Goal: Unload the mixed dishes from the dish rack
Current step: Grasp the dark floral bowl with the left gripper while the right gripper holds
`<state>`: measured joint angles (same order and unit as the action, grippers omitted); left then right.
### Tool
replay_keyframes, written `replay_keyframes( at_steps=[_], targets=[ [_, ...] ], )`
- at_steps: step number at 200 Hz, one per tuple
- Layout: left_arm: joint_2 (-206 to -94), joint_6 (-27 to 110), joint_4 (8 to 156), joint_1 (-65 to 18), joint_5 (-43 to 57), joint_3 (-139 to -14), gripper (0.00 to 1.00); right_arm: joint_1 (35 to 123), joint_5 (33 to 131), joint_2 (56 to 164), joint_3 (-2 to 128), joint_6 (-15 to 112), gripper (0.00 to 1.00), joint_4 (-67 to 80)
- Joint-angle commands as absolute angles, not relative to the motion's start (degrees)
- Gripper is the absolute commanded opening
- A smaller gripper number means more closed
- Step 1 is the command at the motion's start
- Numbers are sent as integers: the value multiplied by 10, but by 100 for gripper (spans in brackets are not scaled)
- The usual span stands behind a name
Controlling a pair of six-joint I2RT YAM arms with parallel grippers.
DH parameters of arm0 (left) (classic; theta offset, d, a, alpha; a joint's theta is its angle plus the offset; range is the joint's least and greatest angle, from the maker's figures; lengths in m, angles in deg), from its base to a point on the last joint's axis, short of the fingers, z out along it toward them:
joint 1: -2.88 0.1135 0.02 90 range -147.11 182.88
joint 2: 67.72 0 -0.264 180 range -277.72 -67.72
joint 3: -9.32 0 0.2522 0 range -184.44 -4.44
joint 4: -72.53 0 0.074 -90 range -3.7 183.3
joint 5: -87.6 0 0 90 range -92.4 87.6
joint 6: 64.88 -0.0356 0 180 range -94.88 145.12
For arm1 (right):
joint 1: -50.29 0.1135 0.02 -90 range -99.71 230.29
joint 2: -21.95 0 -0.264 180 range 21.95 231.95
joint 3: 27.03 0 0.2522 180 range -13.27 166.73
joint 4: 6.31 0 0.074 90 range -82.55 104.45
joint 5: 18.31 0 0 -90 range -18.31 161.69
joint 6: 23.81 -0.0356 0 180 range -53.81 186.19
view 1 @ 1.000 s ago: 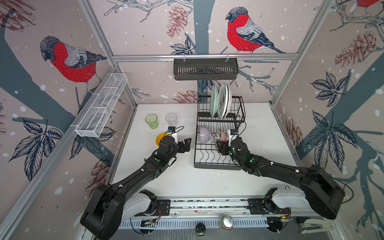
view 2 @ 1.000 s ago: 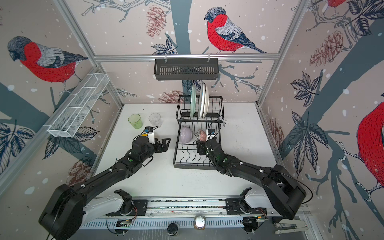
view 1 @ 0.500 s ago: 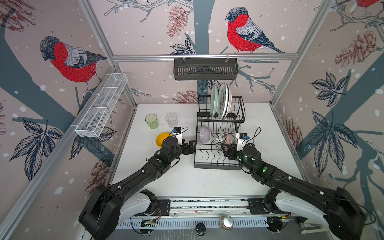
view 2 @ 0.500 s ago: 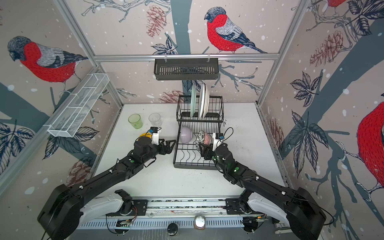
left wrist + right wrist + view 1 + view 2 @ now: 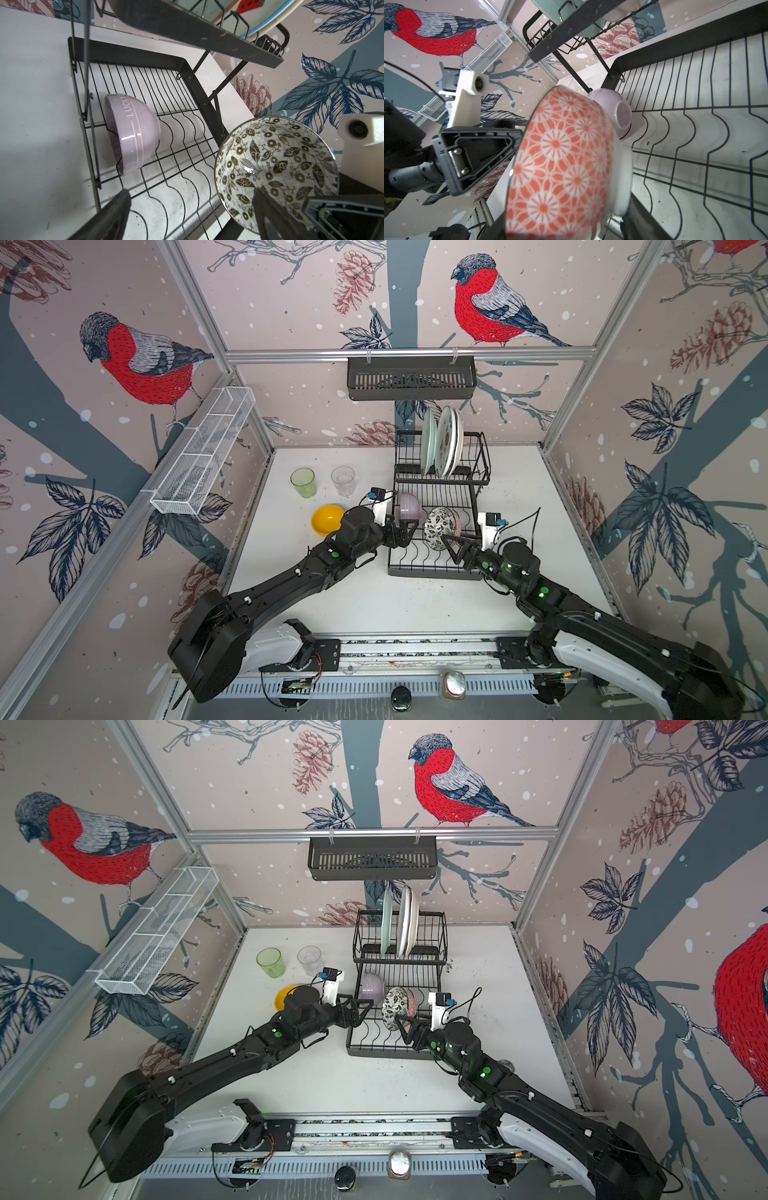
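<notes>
Now right gripper (image 5: 457, 545) pinches pink-patterned bowl (image 5: 440, 526) by rim in dish rack (image 5: 432, 570), to lift it out. Left gripper (image 5: 405, 531), jaws wide, hovers at rack's 9 o'clock, likely for the same pink-patterned bowl.

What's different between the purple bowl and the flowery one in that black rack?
Pattern: the lilac bowl is plain; the pink-patterned bowl has pink flowers outside, dark leaves inside.
Grip: the right gripper clasps the pink-patterned bowl; the lilac bowl sits free.
Place: the lilac bowl stands by the left edge of the dish rack, the pink-patterned bowl nearer the middle.
Both stand on edge on the lower tier, opening toward the left gripper.
</notes>
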<state>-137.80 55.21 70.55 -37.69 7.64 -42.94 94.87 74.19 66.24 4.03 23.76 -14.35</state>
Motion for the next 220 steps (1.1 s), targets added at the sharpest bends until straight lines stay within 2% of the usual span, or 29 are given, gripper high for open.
replay_keyframes(
  at_steps=[1,64,97,127,153,197,220],
  targets=[
    [-1398,569,697,-382,105,-446,93,949,768,649,32,219,61,-214],
    [-1448,584,698,-395,131,-485,89,950,788,619,-5,189,62,-272],
    [-1476,582,702,-404,127,-503,71,949,795,623,-3,182,62,-264],
    [-1494,583,704,-411,125,-511,60,949,816,625,-3,179,62,-266],
    [-1501,584,706,-415,125,-513,56,949,822,627,-3,178,63,-268],
    [-1496,582,713,-417,117,-511,39,950,829,634,-4,178,63,-273],
    [-1493,582,715,-418,114,-509,27,952,828,637,-3,172,64,-273]
  ],
)
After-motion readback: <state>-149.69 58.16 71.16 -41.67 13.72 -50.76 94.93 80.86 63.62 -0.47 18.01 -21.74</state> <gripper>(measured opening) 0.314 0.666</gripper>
